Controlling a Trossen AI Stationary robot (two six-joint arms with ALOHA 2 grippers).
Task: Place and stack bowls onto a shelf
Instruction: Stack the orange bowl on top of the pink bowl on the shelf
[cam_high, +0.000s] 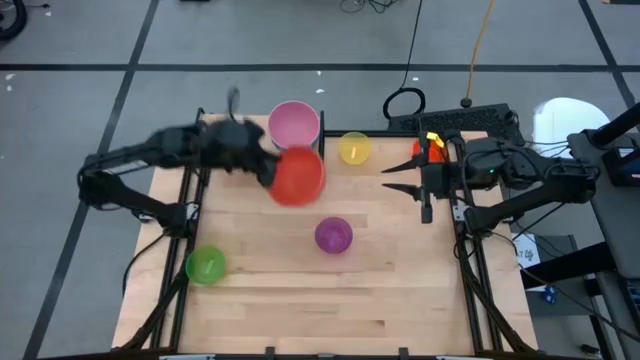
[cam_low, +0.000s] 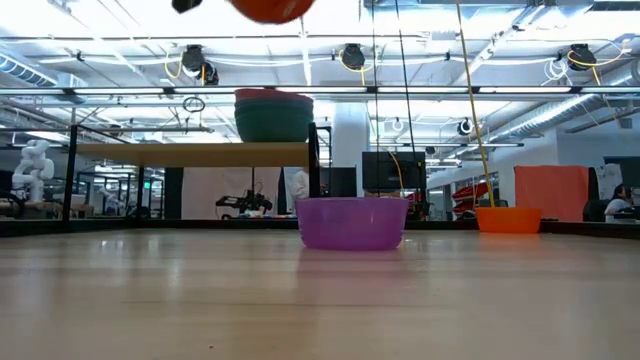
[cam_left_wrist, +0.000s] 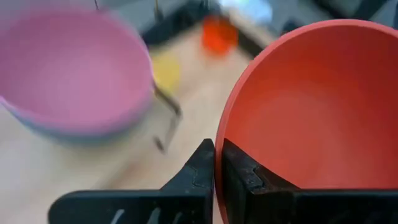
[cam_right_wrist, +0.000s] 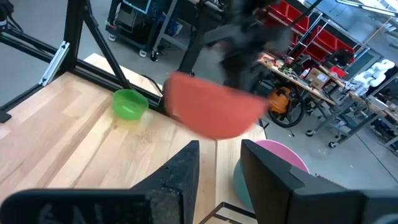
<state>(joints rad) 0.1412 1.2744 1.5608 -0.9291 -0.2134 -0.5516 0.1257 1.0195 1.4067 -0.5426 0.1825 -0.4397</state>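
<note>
Red bowl (cam_high: 297, 176): held aloft over the table (cam_high: 330, 290), just in front of the shelf (cam_low: 190, 153), roughly upright with the hollow facing up.

Shelf: light-wood plank on a black frame at the table's far edge. It carries a stack with the pink bowl (cam_high: 294, 123) on top; from table height a teal bowl (cam_low: 273, 122) shows beneath it, with a thin band of another colour at the rim between.

Table: pale butcher-block wood. Beyond it, a grey floor with dark tape lines, and an open workshop with ceiling pipes, benches and racks.

Left gripper (cam_left_wrist: 216, 168): fingers pressed together on the red bowl's rim, one outside the wall and one inside.

Right gripper (cam_high: 400, 176): at the table's right edge, fingers spread, holding nothing.

Loose bowls on the table:
- purple bowl (cam_high: 333, 235), near the middle
- green bowl (cam_high: 206, 265), near the left front
- yellow bowl (cam_high: 354, 148), just right of the shelf
- orange bowl (cam_low: 509, 219), at the far right, partly under the right arm
</note>
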